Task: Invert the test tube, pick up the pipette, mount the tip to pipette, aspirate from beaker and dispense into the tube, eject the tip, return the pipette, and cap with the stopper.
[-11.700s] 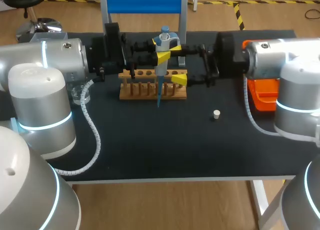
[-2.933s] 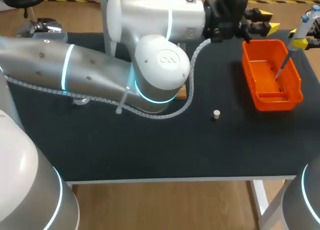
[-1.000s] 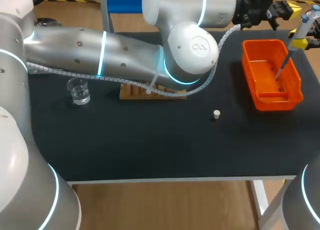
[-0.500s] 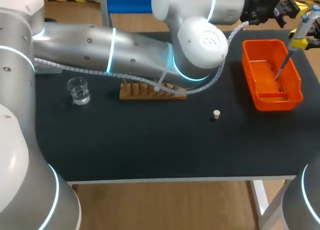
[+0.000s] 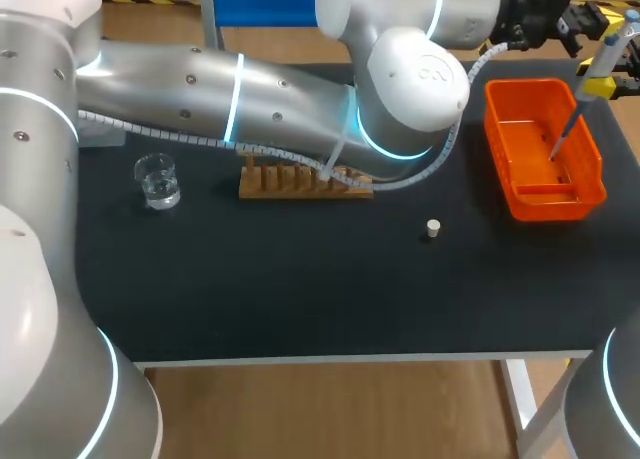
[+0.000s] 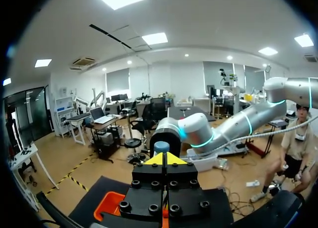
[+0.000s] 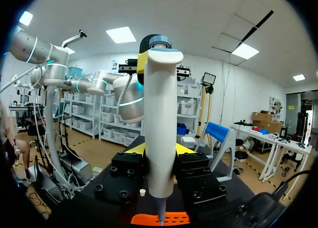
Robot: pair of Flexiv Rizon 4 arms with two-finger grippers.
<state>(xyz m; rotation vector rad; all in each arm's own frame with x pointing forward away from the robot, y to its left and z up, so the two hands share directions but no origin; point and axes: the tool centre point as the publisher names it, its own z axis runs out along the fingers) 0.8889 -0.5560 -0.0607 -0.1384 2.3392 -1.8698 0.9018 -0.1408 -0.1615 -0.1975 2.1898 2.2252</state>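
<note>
At the desk's (image 5: 300, 299) far right, my right tool (image 7: 159, 151) is clenched on the upright pipette (image 7: 160, 114), its tip over the orange bin (image 5: 540, 204). My left tool (image 6: 164, 159) is closed on nothing, with the pipette's top just ahead. The stopper (image 5: 432, 229) lies mid-desk, and the rack (image 5: 300, 182) and beaker (image 5: 158, 181) are further left.

L arm (image 5: 250, 79) crossed right, L claw (image 6: 164, 158) closed (R claw (image 7: 160, 149) clamped).

Camera placement.
Head view looks down on the tabletop (image 5: 300, 299); wrist views face outward, nearly level; all share the orange bin (image 5: 545, 154) and pipette (image 7: 160, 114).
</note>
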